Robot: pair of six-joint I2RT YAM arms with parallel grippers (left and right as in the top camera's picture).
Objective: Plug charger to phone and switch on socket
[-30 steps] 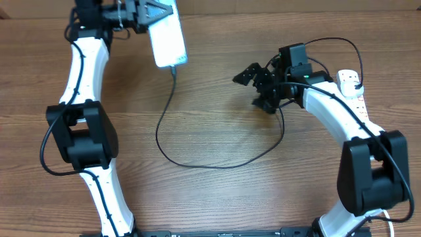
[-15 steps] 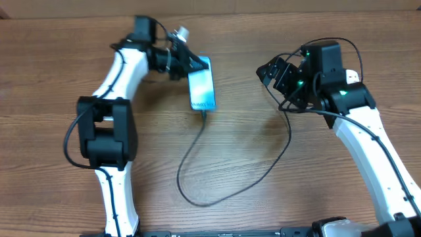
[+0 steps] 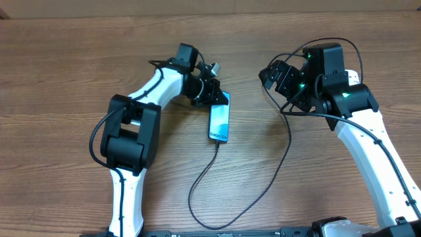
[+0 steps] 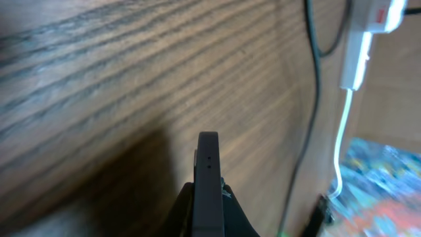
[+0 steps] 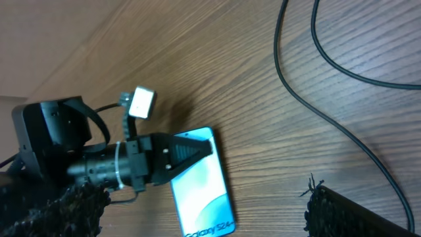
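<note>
The phone [image 3: 220,122] has a cyan screen and lies low over the table at the centre. My left gripper [image 3: 212,97] is shut on its far end. In the left wrist view the phone [image 4: 209,187] shows edge-on between the jaws. The charger's tip [image 3: 216,140] is in the phone's near end. Its black cable [image 3: 288,135] loops toward the front and up to the right. My right gripper [image 3: 276,76] is open and empty, raised to the right of the phone [image 5: 204,191]. The socket [image 4: 371,16] shows with its white cord [image 4: 342,131]; overhead my right arm hides most of it.
The wooden table [image 3: 52,79] stretches bare to the left. The black cable [image 5: 329,125] crosses the wood under my right wrist. A wall edge runs along the table's back [image 3: 263,8].
My left arm has swung the phone from the back left to the centre and lowered it, dragging the cable loop along. My right arm rose and has held still since half a second ago.
</note>
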